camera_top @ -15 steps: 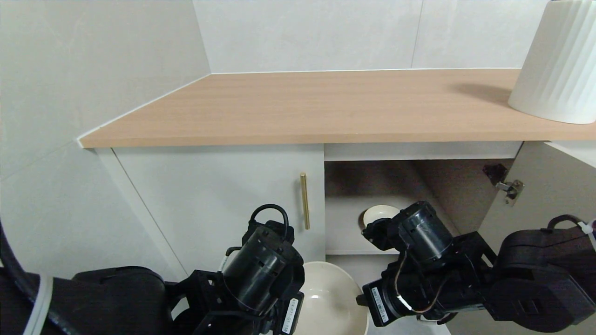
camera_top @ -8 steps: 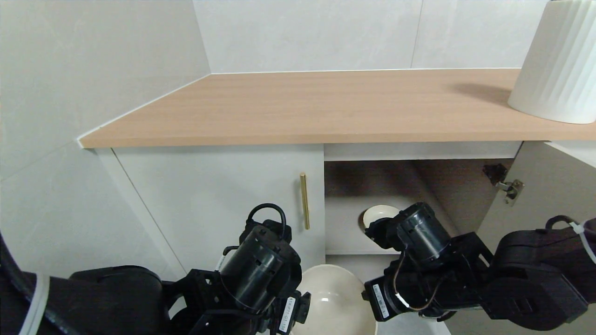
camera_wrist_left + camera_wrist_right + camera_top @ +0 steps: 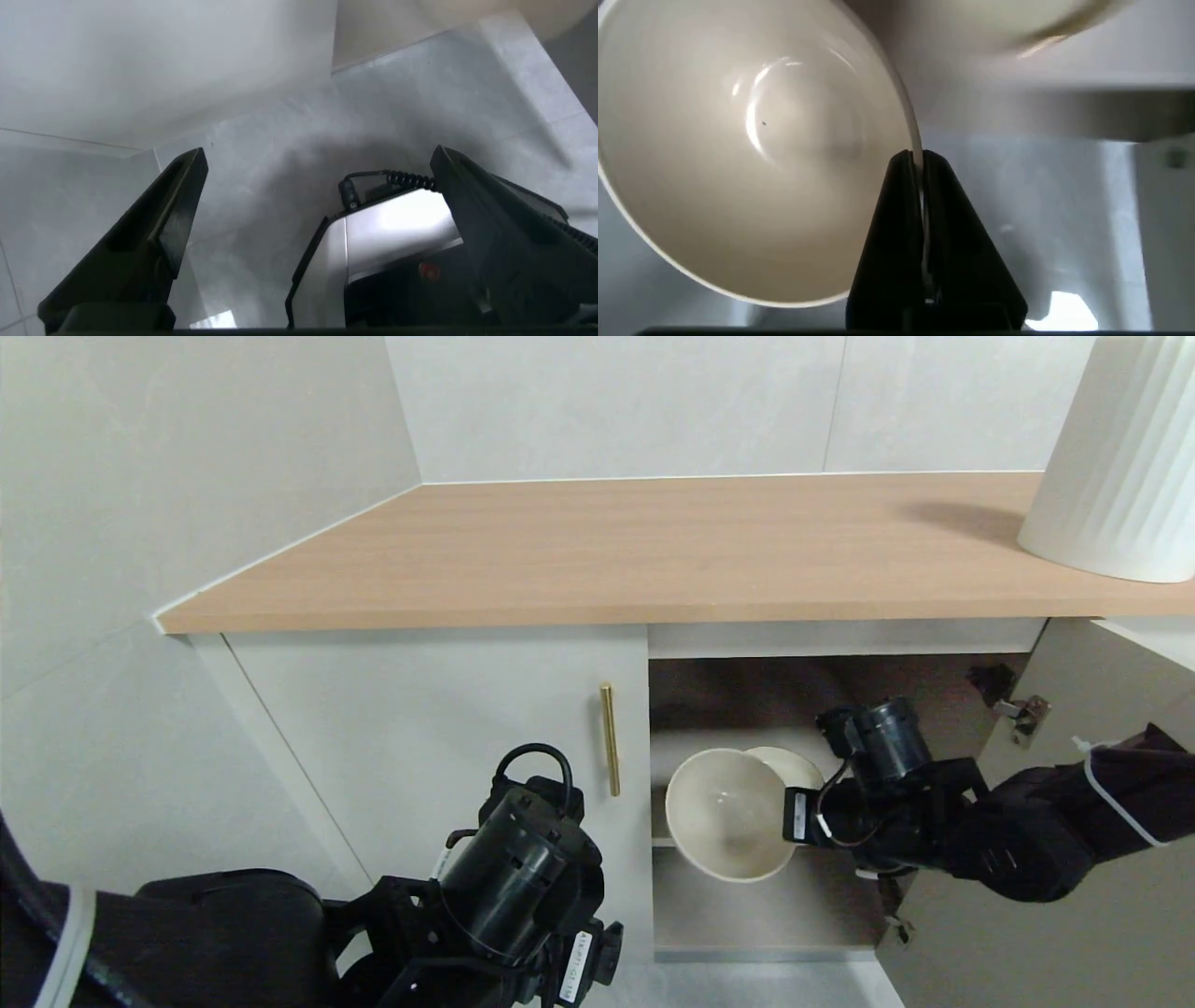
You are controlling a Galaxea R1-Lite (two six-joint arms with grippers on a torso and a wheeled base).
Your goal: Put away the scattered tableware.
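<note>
My right gripper (image 3: pixel 794 817) is shut on the rim of a cream bowl (image 3: pixel 726 814), holding it tilted in the open cabinet, just in front of the shelf (image 3: pixel 674 762). In the right wrist view its black fingers (image 3: pixel 901 201) pinch the bowl's rim (image 3: pixel 915 140), with the bowl's (image 3: pixel 747 149) hollow facing the camera. A second cream bowl (image 3: pixel 794 765) sits on the shelf right behind it, and its edge (image 3: pixel 1036 19) appears in the right wrist view. My left gripper (image 3: pixel 327 233) hangs low over the floor, open and holding nothing.
The cabinet's left door (image 3: pixel 439 737) is closed and has a gold handle (image 3: pixel 609 737). The right door (image 3: pixel 1074 728) swings open beside my right arm. A wooden countertop (image 3: pixel 653 551) runs above, with a white ribbed vessel (image 3: pixel 1120 467) at its right end.
My right arm has carried the bowl from before the cabinet forward into the opening, next to the shelved bowl. The left arm has barely moved.
</note>
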